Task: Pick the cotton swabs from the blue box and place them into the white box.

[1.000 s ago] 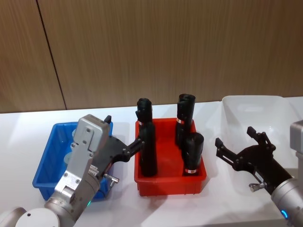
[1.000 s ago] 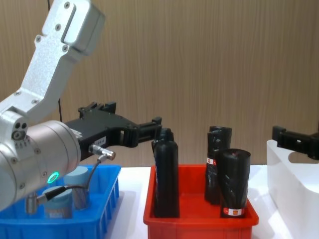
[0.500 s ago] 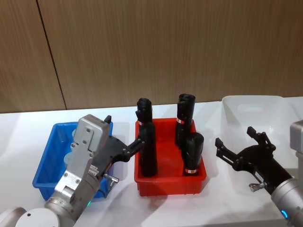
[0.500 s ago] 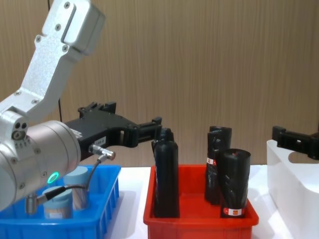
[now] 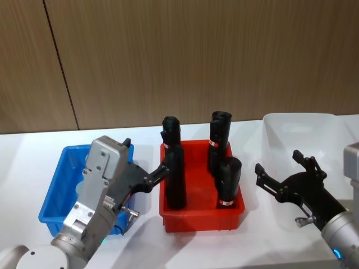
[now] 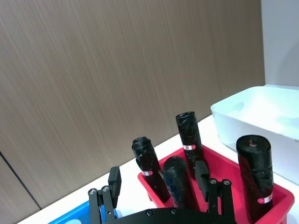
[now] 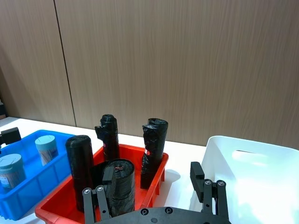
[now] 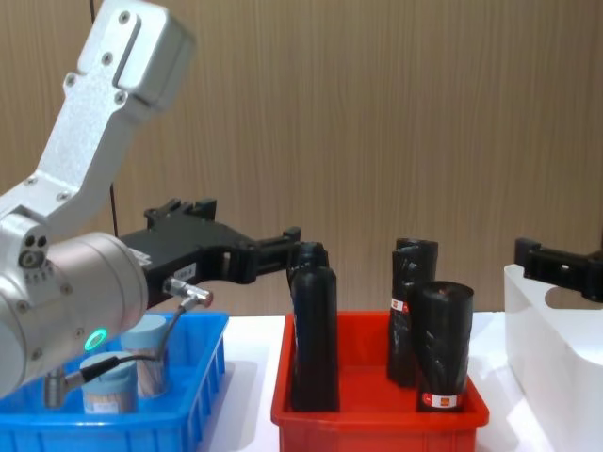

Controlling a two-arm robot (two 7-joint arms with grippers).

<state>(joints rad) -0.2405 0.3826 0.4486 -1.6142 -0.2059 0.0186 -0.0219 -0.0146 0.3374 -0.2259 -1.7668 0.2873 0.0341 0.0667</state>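
Left gripper (image 5: 146, 156): mine, fingers spread wide, nothing between them. I hold it raised over the right end of the blue box (image 5: 55, 182), pointing toward the red bin (image 5: 202, 216). One fingertip sits close by the top of the nearest black cylinder (image 5: 175, 185); whether it touches I cannot tell.

Right gripper (image 5: 277, 162): mine, fingers likewise parted and empty. I hold it above the white table (image 5: 22, 151), near the front of the white box (image 5: 300, 126), to the right of the red bin.

Cotton swabs: two clear jars with pale blue lids, one (image 7: 46, 147) farther back and one (image 7: 10, 169) nearer, both upright inside the blue box and a little apart.

Blue box: leftmost on the table, just beside the red bin.

Red bin: middle position, holding four black cylinders, all upright or nearly so.

White box: rightmost, handle slot (image 7: 246, 154) near its rim. I can see nothing lying in the part of it that shows.
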